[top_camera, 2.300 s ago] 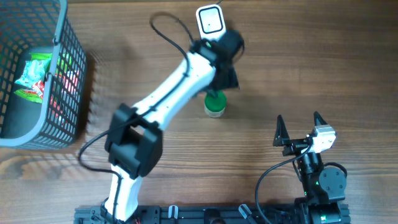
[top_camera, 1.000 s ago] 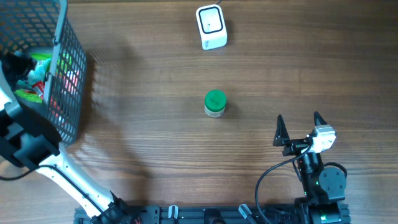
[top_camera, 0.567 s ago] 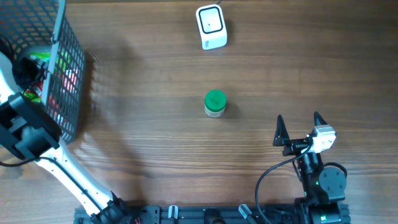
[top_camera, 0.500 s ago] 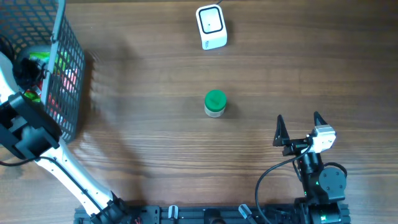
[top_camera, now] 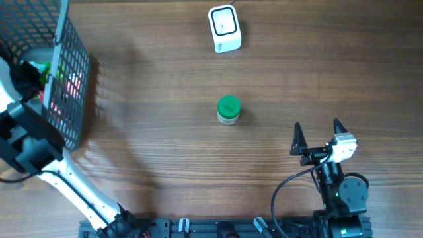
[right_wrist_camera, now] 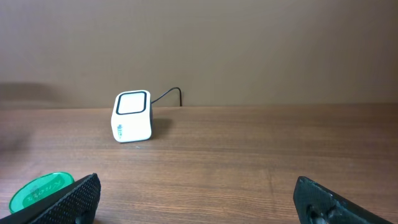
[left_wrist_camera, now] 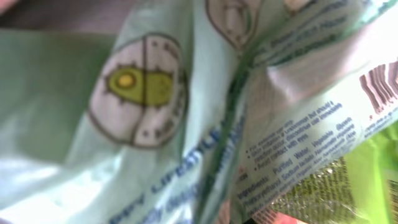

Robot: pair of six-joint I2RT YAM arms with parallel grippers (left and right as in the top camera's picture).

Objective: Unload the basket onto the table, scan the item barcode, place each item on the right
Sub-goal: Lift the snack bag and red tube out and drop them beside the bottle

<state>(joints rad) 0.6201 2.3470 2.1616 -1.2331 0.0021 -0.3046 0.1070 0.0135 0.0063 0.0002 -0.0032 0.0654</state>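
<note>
One wooden table (top_camera: 165, 165) (brown wall (right_wrist_camera: 249, 50) behind)

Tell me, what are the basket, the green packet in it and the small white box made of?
The basket: a grey open grid, probably moulded plastic or coated wire, matte. The packet: thin glossy plastic film, judging by its creases, shine and printed text. The white box: smooth hard plastic, it seems, with a dark-framed window on its face.

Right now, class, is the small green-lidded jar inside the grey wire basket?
No, the green-lidded jar stands on the bare wooden table, well apart from the grey wire basket.
</note>
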